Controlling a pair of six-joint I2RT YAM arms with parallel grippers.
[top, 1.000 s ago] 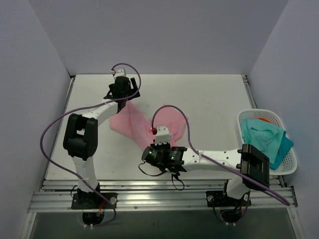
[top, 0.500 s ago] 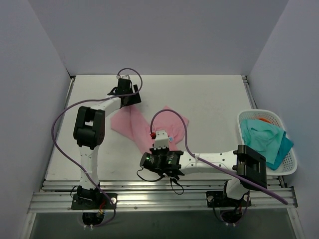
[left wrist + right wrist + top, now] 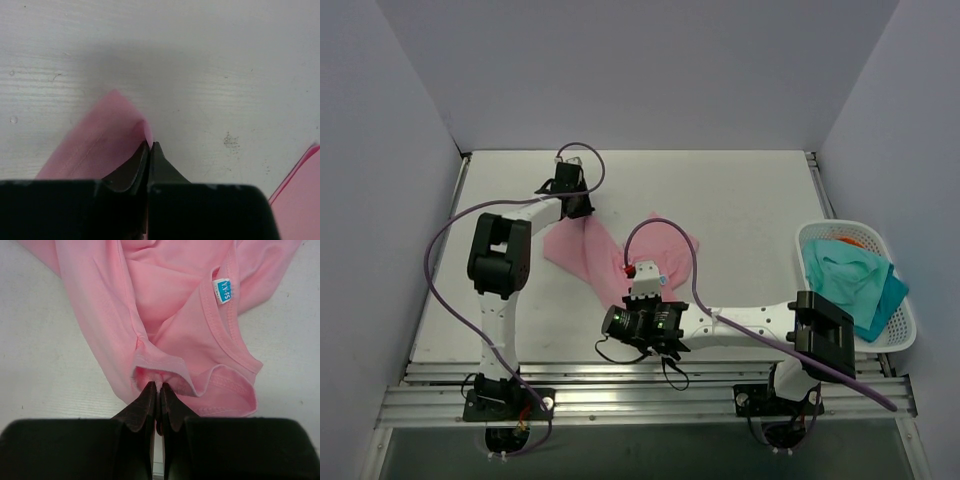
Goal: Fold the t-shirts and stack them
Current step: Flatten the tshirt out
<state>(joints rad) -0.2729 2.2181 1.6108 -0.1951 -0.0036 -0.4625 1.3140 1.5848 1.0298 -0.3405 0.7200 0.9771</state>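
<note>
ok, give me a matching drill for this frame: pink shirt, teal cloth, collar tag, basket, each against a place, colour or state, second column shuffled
1. pink shirt
2. teal cloth
3. collar tag
4. basket

a. white, at the right side of the table
b. pinched by the left gripper and the right gripper
c. blue, sewn inside a neckline
d. crumpled in the basket

Pairs: 1-b, 2-d, 3-c, 4-a
</note>
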